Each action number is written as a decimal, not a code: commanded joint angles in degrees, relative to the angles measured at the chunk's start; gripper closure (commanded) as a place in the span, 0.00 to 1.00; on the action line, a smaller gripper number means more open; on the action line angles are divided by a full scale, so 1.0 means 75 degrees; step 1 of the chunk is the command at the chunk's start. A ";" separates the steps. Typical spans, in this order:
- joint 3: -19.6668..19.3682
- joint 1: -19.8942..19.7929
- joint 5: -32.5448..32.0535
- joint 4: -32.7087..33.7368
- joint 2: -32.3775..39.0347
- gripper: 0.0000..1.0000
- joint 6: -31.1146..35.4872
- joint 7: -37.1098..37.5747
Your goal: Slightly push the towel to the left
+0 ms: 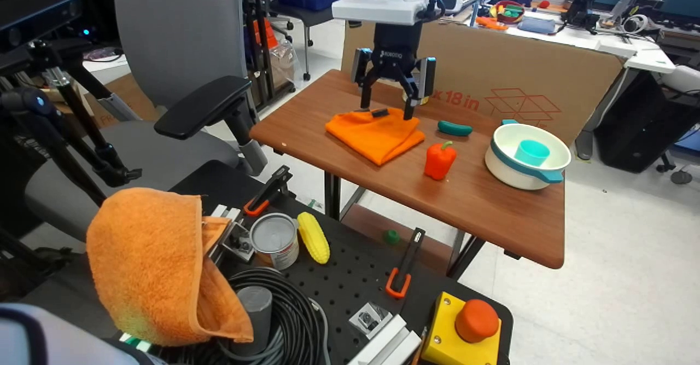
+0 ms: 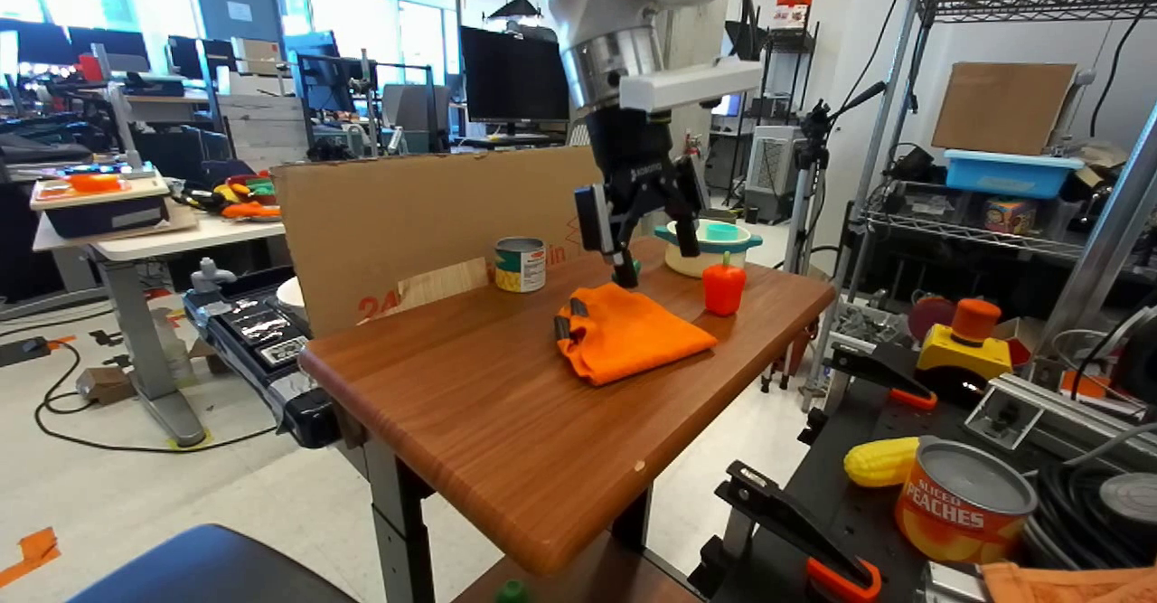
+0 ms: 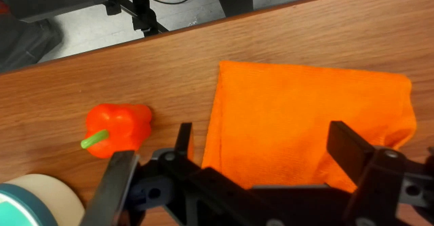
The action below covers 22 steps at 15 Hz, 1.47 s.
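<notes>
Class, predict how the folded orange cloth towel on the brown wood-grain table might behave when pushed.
The folded orange cloth towel is probably floppy: one corner wrinkles in the wrist view. Lying low on the brown wood-grain table, it seems unlikely to roll. Its folded layers might bunch.

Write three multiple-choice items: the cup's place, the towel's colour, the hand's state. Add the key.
1. Where is the cup?
A on the chair; B in the pot; C on the floor
2. What colour is the towel on the table?
A grey; B white; C orange
3. How is the hand?
A open; B shut, empty; C shut on the cup

1 B: both exterior views show it there.
2 C: it looks orange in all three views.
3 A: its fingers stand wide apart in the wrist view.
</notes>
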 commanded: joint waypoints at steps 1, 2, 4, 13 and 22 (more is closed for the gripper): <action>-0.0300 0.0230 0.0154 0.0647 0.0890 0.00 0.0031 -0.0125; -0.0357 0.0275 0.0112 0.0757 0.1074 0.00 0.0059 -0.0062; -0.0431 0.0354 0.0118 0.0972 0.1416 0.00 0.0077 -0.0014; 0.0113 0.0589 0.1606 0.0954 0.1614 0.00 0.1259 -0.0314; 0.0110 0.1230 0.1533 0.1594 0.1710 0.00 0.2184 -0.0282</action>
